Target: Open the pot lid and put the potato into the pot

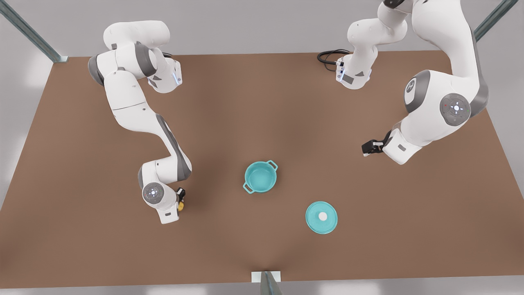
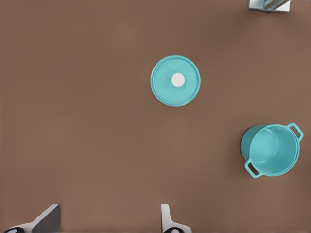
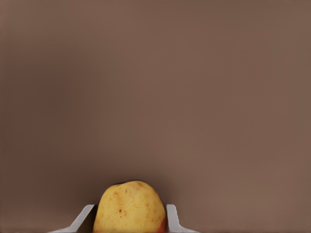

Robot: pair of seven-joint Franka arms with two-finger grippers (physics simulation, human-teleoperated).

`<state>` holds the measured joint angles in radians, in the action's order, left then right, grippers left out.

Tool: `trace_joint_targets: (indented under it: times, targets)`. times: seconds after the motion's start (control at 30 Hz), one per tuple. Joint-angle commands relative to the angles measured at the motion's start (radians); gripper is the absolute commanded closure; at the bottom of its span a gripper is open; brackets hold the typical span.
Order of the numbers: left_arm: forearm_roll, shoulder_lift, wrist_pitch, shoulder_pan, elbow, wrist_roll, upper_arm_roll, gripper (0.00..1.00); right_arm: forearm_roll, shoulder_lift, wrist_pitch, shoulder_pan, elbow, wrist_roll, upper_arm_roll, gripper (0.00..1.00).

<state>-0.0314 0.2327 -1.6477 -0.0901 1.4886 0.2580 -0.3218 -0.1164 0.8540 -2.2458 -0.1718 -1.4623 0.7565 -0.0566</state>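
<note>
With the pot lid already off on the surface, the right gripper pinches the potato, which should be lifted clear before crossing to the open pot; the left gripper waits, fingers spread and empty.

The brown table carries the open pot and pot lid, apart.

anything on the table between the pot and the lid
Nothing. In the front view the stretch between the pot and the lid is bare brown table; the left wrist view shows the same gap empty.
</note>
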Motion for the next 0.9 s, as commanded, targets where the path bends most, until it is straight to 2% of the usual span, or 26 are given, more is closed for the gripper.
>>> trace_joint_targets:
  times: [0.0, 0.07, 0.33, 0.53, 0.6, 0.87]
  targets:
    - [0.004, -0.001, 0.008, 0.0, -0.001, -0.1, 0.0, 0.0, 0.003, -0.001, -0.002, 0.0, 0.0, 0.058, 0.0, 0.41]
    - [0.014, -0.003, 0.016, 0.001, -0.016, -0.102, 0.0, 0.0, 0.001, -0.001, -0.002, 0.0, 0.0, 0.058, 0.0, 0.47]
    - [0.019, 0.013, 0.077, 0.004, -0.071, -0.115, -0.003, 0.0, 0.004, -0.053, 0.031, -0.002, 0.002, 0.104, -0.022, 0.5]
    - [0.03, 0.013, 0.121, 0.01, -0.079, -0.115, -0.01, 0.0, 0.04, -0.132, 0.078, -0.006, -0.006, 0.106, -0.126, 0.5]
    - [0.025, 0.014, 0.121, 0.009, -0.079, -0.115, -0.01, 0.0, 0.049, -0.147, 0.092, -0.005, -0.004, 0.101, -0.19, 0.5]
    - [0.021, 0.013, 0.126, 0.015, -0.079, -0.108, -0.008, 0.0, 0.081, -0.158, 0.06, -0.054, 0.005, 0.081, -0.307, 0.5]
